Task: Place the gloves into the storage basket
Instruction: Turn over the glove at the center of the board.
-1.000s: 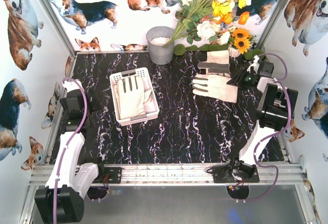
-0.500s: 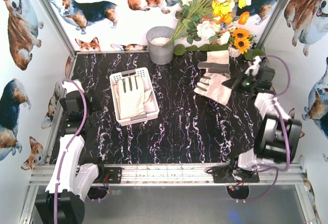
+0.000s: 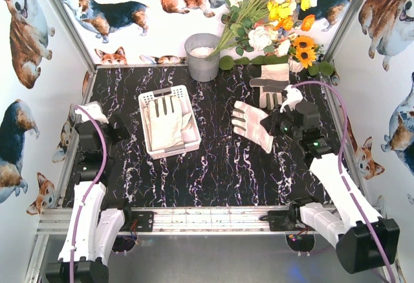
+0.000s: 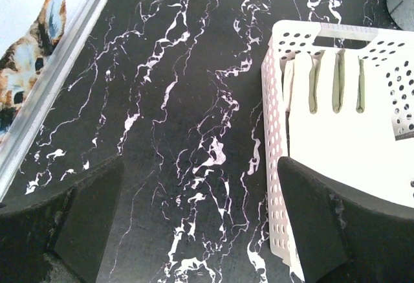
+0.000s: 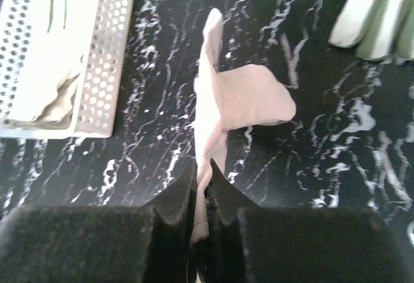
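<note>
The white perforated storage basket [image 3: 146,97] stands left of the table's centre, with at least two cream gloves stacked flat inside it. My right gripper [image 3: 277,127] is shut on the cuff of another glove [image 3: 251,124], which hangs off the table to the right of the basket. From the right wrist, that glove [image 5: 246,98] dangles from the pinched jaws [image 5: 204,169], and the basket [image 5: 107,56] shows at upper left. One more glove [image 3: 272,82] lies by the flowers. My left gripper [image 4: 200,218] is open and holds nothing, just left of the basket wall [image 4: 275,166].
A grey metal bucket [image 3: 202,56] stands at the back centre. Artificial flowers [image 3: 272,17] spill over the back right corner. Corgi-print walls close in three sides, and an aluminium rail [image 3: 213,218] runs along the near edge.
My right gripper has shut on the glove at the right side, lifted it and carried it leftward toward the table's middle. The left arm has barely moved.
</note>
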